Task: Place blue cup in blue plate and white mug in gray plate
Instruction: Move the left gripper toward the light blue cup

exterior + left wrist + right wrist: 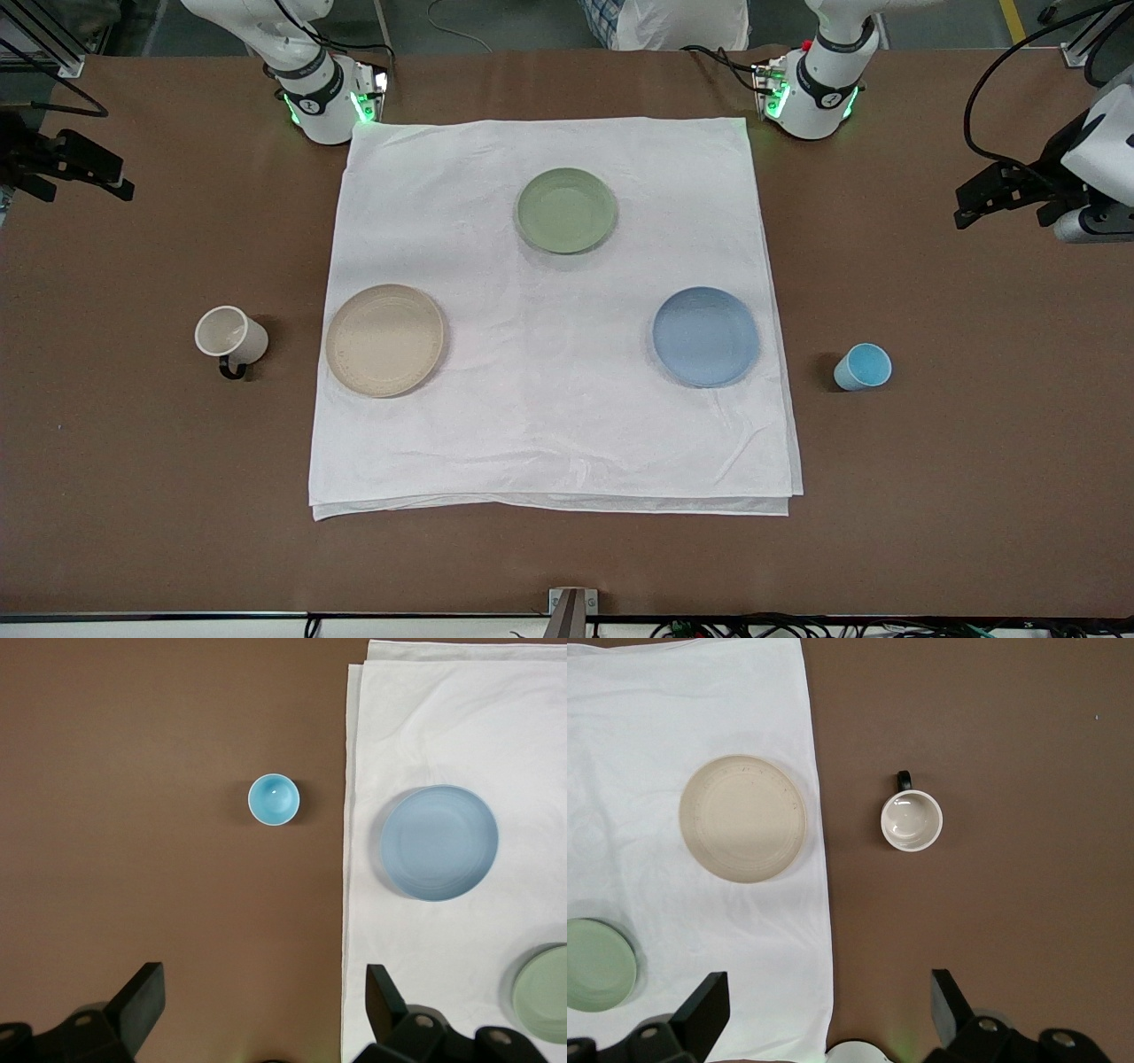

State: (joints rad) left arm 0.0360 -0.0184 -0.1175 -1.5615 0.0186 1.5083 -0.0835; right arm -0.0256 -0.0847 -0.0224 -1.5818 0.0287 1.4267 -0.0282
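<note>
The blue cup (863, 367) stands upright on the brown table beside the cloth, toward the left arm's end; it also shows in the left wrist view (274, 799). The blue plate (706, 336) (438, 842) lies empty on the cloth next to it. The white mug (229, 337) (912, 820) stands on the brown table toward the right arm's end, its black handle toward the front camera. The gray plate (384, 339) (742, 818) lies empty beside it. My left gripper (970, 206) (266, 979) and right gripper (115, 182) (830, 985) hang open and empty, high over the table's ends.
A pale green plate (566, 210) lies on the white cloth (549, 425) nearer the arms' bases. The cloth covers the table's middle, with bare brown table (974, 443) at both ends. The right arm's base (852, 1054) shows under its gripper.
</note>
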